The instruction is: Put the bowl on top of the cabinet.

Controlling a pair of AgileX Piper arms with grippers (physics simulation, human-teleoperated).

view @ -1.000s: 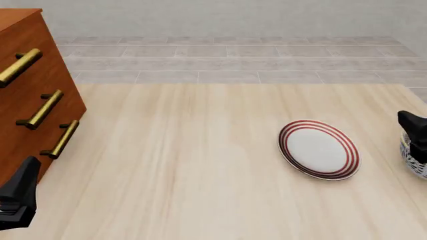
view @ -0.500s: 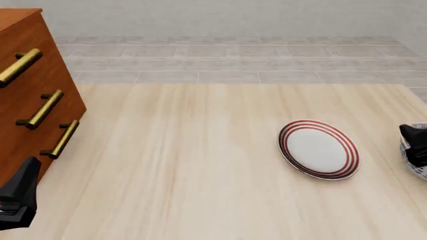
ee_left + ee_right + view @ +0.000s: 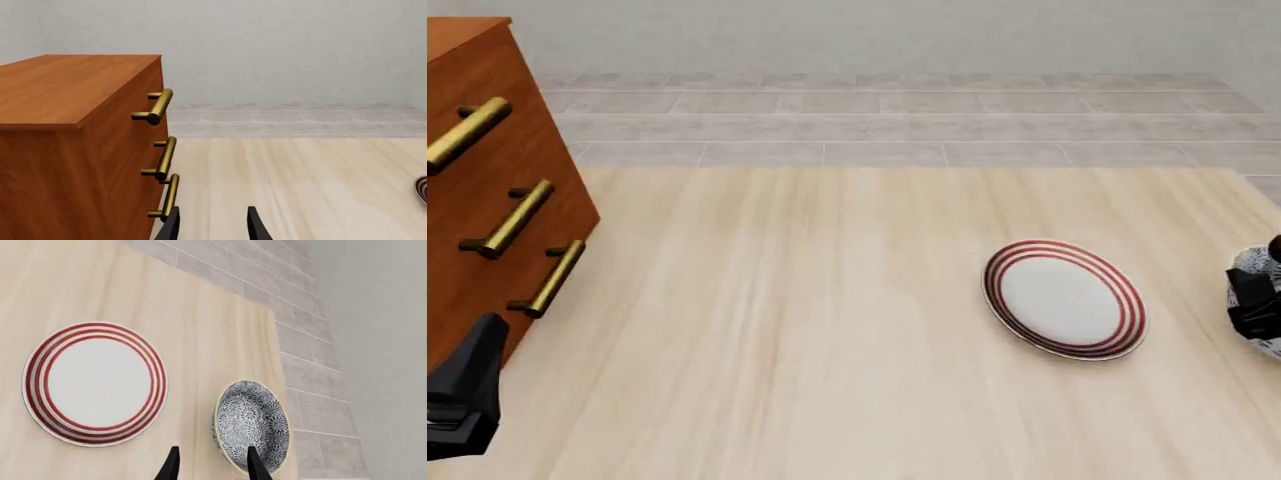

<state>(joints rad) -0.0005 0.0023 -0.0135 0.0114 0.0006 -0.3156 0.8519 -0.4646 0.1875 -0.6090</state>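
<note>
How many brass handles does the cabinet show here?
3, stacked down the cabinet front: top handle, middle handle, bottom handle. All three also show in the front view; no others visible.

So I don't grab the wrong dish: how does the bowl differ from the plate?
The bowl is deep with a dense dark floral pattern; the plate is flat, white with red rings. The bowl sits at the table's right edge, the plate further in. The right gripper points at the bowl's rim, not the plate. Both are round.
</note>
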